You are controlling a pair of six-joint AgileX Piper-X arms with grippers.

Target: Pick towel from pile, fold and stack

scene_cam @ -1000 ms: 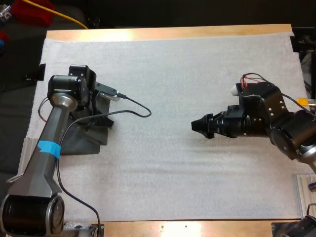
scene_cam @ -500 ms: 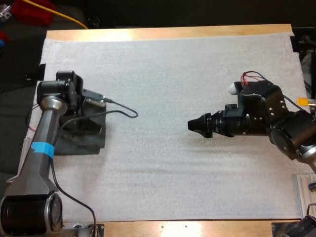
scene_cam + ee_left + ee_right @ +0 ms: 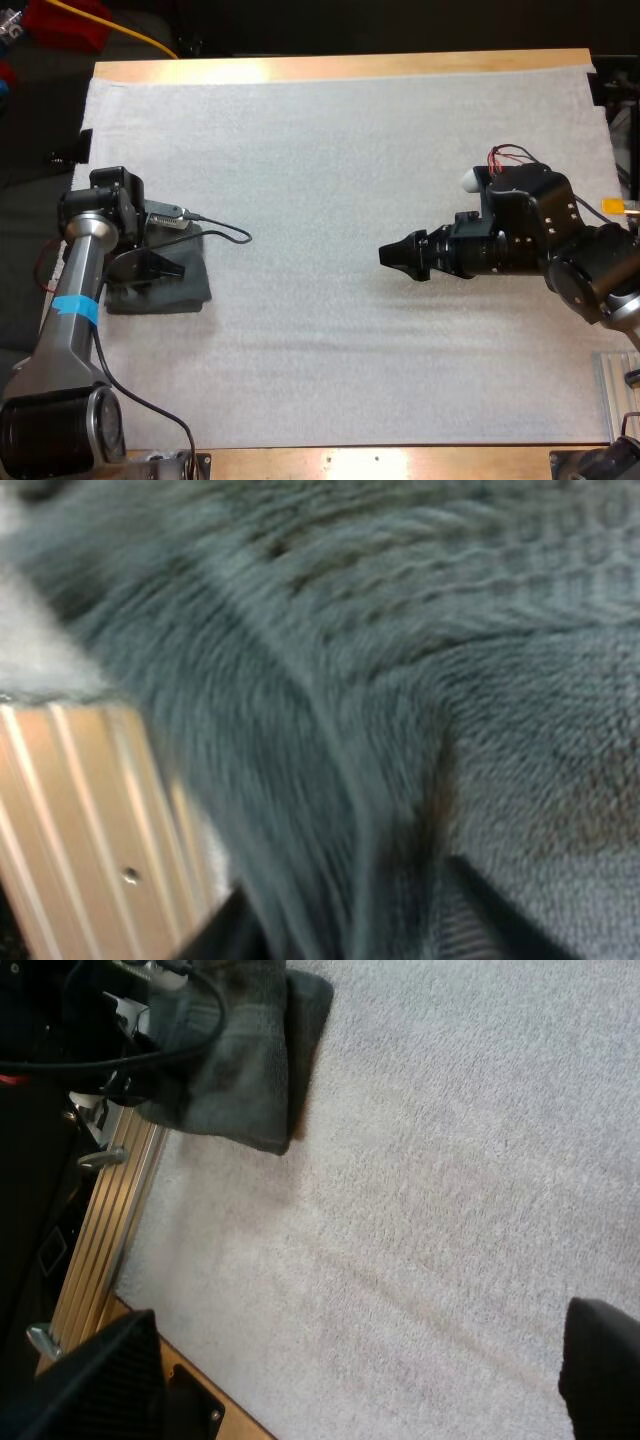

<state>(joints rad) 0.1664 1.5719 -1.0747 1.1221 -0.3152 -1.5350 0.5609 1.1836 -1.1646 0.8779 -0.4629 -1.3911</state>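
Note:
A dark grey-green towel (image 3: 187, 291) lies bunched into a compact fold at the mat's left edge. My left gripper (image 3: 166, 268) is down on it and about half open. In the left wrist view a raised ridge of towel (image 3: 400, 680) runs between the two black fingers of my left gripper (image 3: 350, 930). My right gripper (image 3: 386, 255) hovers over the bare mat right of centre and points left. Its fingers stand wide apart in the right wrist view, so my right gripper (image 3: 350, 1370) is open with nothing in it. Far ahead of it I see the towel (image 3: 240, 1070).
The white mat (image 3: 330, 150) covers most of the wooden table. An aluminium rail (image 3: 100, 1220) runs along the mat's edge beside the towel, and the rail (image 3: 80, 820) is close under my left gripper. Another rail (image 3: 615, 390) sits at the near right.
My left gripper has pulled left and toward the near side, dragging the towel with it into a tighter bundle. My right gripper crept slightly left.

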